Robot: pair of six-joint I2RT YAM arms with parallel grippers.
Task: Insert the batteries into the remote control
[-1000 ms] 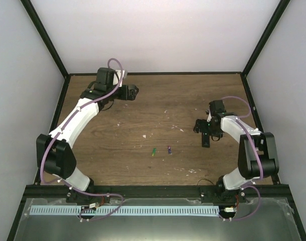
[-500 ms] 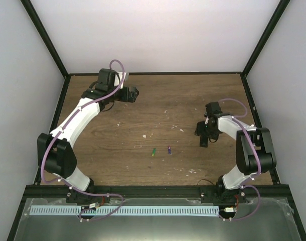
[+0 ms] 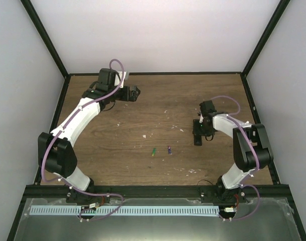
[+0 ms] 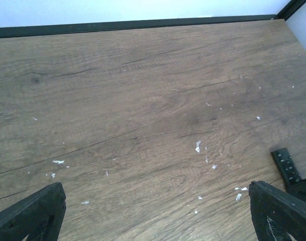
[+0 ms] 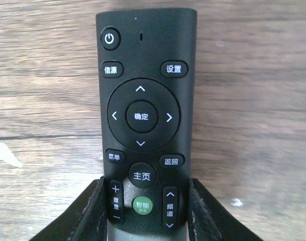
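The remote control (image 5: 145,120) is a slim black bar lying button-side up on the wooden table, at the right of the top view (image 3: 197,136). My right gripper (image 5: 145,211) is shut on its middle, with a finger pressed against each long side. The remote's far end also shows at the right edge of the left wrist view (image 4: 285,164). The batteries lie loose near the table's middle front: a green one (image 3: 153,152) and a purple one (image 3: 169,149), well left of the remote. My left gripper (image 3: 135,92) hovers open at the back left, holding nothing.
White specks (image 4: 197,146) are scattered over the wooden tabletop (image 3: 158,115). Black frame rails (image 3: 153,74) and pale walls bound the table at the back and sides. A metal ledge with a blue-white strip (image 3: 123,211) runs along the near edge.
My right gripper has closed from wide open onto the remote and shifted left, carrying the remote a little left with it. The left arm has barely moved. The batteries have stayed put.
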